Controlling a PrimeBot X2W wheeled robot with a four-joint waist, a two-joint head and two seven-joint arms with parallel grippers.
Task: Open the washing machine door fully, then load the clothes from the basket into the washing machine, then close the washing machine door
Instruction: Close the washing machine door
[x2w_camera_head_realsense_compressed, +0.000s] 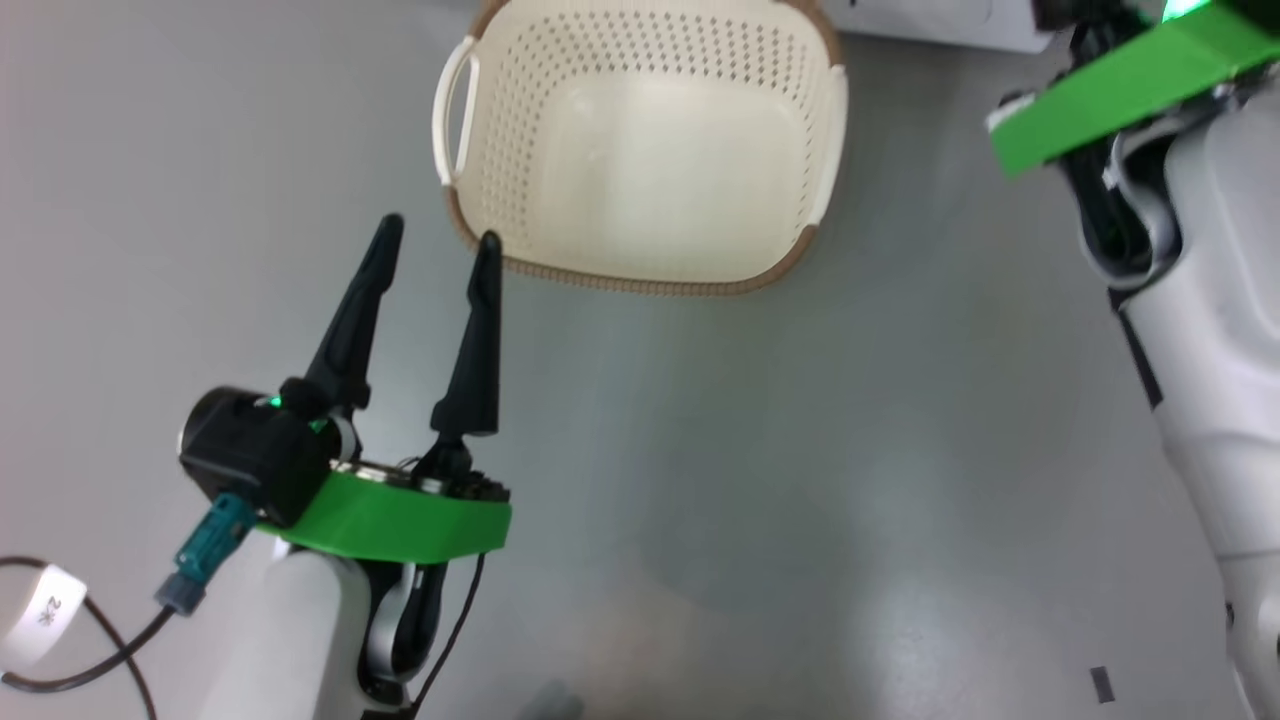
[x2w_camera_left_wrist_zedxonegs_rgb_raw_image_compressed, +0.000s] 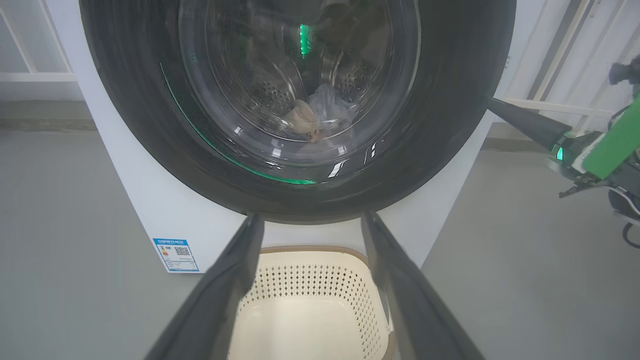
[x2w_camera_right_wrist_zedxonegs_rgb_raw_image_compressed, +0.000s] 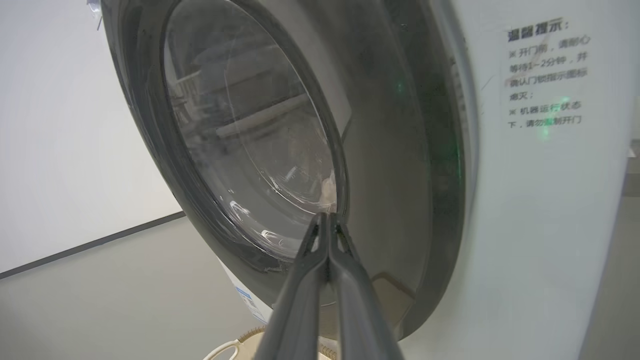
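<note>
the left tool (x2w_camera_head_realsense_compressed: 440, 232) hangs over the grey floor (x2w_camera_head_realsense_compressed: 800, 500) with its two fingers spread wide and nothing between them, its tips just at the near rim of the basket (x2w_camera_head_realsense_compressed: 640, 285). the basket stands on the floor right in front of the washer (x2w_camera_left_wrist_zedxonegs_rgb_raw_image_compressed: 165, 210), its bare cream bottom showing in the head view. in the left wrist view the round black door (x2w_camera_left_wrist_zedxonegs_rgb_raw_image_compressed: 440, 125) looks shut against the white front, though the seam is hard to judge from these angles. through its glass the clothes (x2w_camera_left_wrist_zedxonegs_rgb_raw_image_compressed: 320, 112) lie low in the steel drum, a pale blue piece and a cream one together. a blue sticker (x2w_camera_left_wrist_zedxonegs_rgb_raw_image_compressed: 175, 254) sits at the washer's lower corner, beside the basket. the right tool (x2w_camera_right_wrist_zedxonegs_rgb_raw_image_compressed: 325, 216) is clenched, fingers pressed flat together and gripping nothing; its tips point at the edge of the door's glass, on the side away from the sticker. the left wrist view shows that same tool coming in level, its tip at the door's outer rim.
</note>
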